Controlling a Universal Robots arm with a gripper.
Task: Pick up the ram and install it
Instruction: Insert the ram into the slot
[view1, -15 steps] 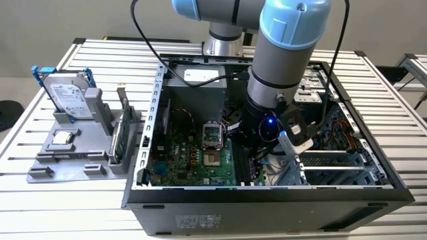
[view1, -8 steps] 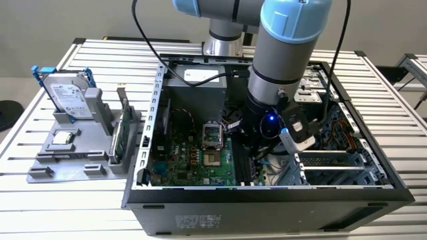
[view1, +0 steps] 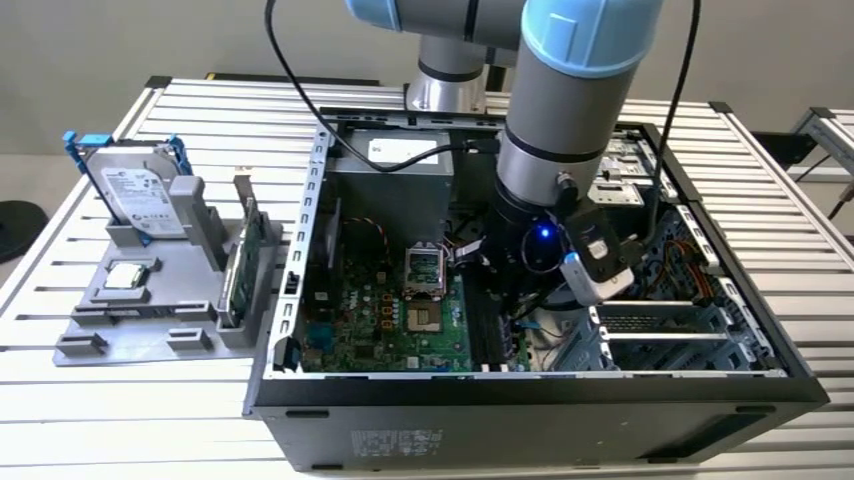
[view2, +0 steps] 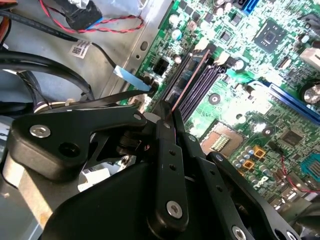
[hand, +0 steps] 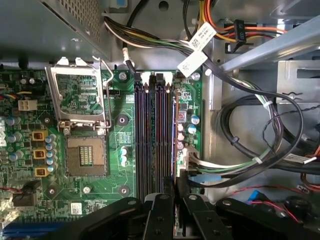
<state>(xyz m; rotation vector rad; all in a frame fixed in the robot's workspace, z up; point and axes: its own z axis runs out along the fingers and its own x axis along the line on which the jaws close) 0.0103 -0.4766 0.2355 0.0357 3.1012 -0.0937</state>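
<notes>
In both wrist views my gripper (view2: 167, 114) (hand: 175, 184) is shut on the ram (view2: 189, 79) (hand: 174, 135). The ram shows edge-on as a thin dark strip held upright between the black fingers (view2: 166, 150). It stands in line with the row of dark memory slots (hand: 152, 135) on the green motherboard (hand: 90, 105), at the slot nearest the board's edge by the cables. Whether its contact edge sits in the slot I cannot tell. In the exterior view the arm's wrist (view1: 547, 240) reaches down into the open computer case (view1: 534, 385), over the motherboard (view1: 387, 320).
An open processor socket (hand: 86, 157) lies beside the slots. Black cable bundles (hand: 260, 130) and drive cages (view1: 667, 335) crowd the other side. On the exterior view's left, a grey fixture (view1: 134, 310) holds a hard drive in a blue frame (view1: 140, 195) and a green card (view1: 240, 265).
</notes>
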